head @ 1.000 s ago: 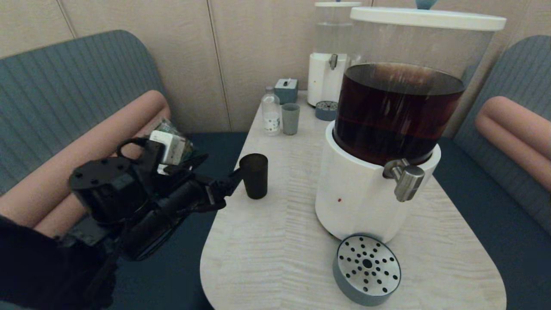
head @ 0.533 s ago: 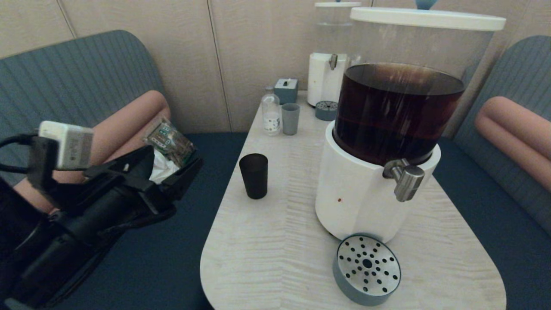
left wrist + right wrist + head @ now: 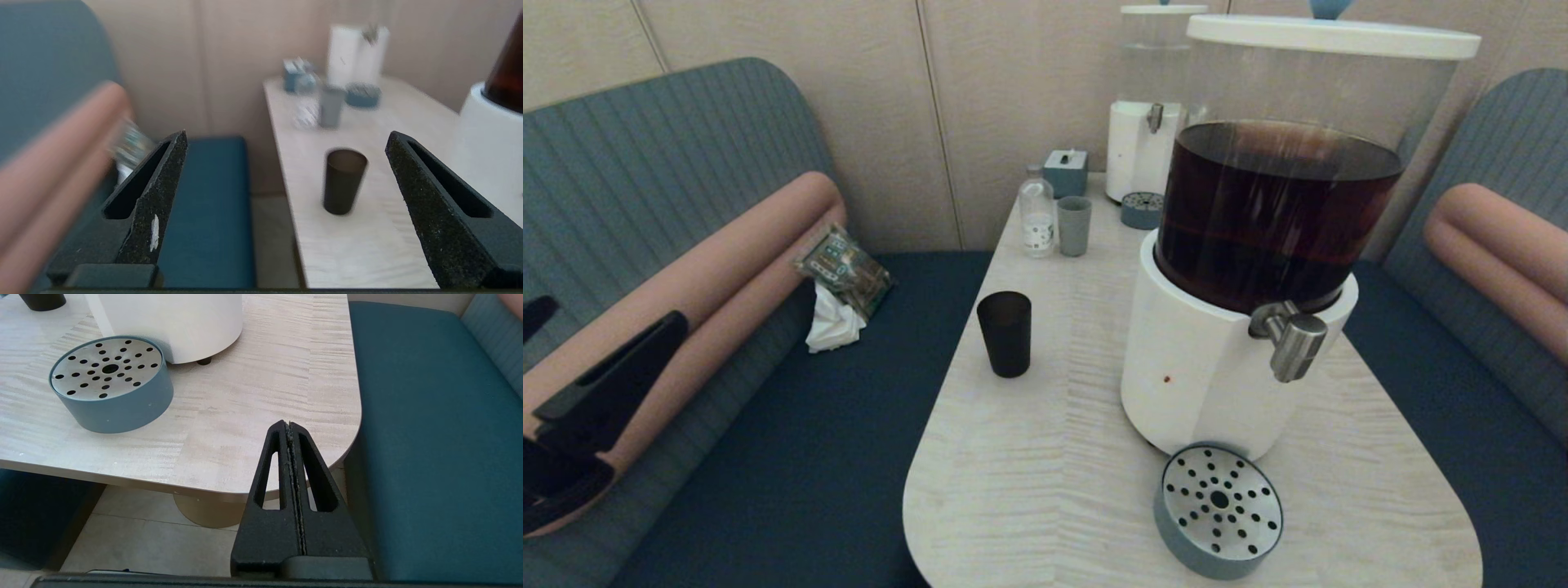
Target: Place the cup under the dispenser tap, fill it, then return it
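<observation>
Dispensers number two on the pale wood-grain table (image 3: 1045, 457): a large dispenser (image 3: 1258, 245) of dark brown liquid on a white round base, and a smaller clear-liquid dispenser (image 3: 1147, 122) at the far end. Two drip trays show, one blue-grey with a perforated steel top (image 3: 1218, 510) before the large base, one (image 3: 1142, 209) by the small dispenser. Cups are two also: the cup (image 3: 1005, 333), matte black, tapered and handleless, stands upright on the table's left part, well apart from the dispenser tap (image 3: 1290, 335), a short brushed-steel spigot; a grey-blue cup (image 3: 1074, 225) stands just beside a small clear bottle (image 3: 1036, 212). A blue box (image 3: 1066, 170) sits behind them.

The left gripper (image 3: 286, 141) is cut off at the head view's left edge, over the bench; its two rough black fingers (image 3: 163, 179) stand wide apart, holding nothing, with the cup (image 3: 344, 179) seen between them, far off. The right gripper (image 3: 289, 426) hangs off the table's near right corner, fingers pressed together, empty. Inside of the cup is too dark to make out. A crumpled packet (image 3: 843, 265) and white tissue (image 3: 833, 325) lie on the bench.
</observation>
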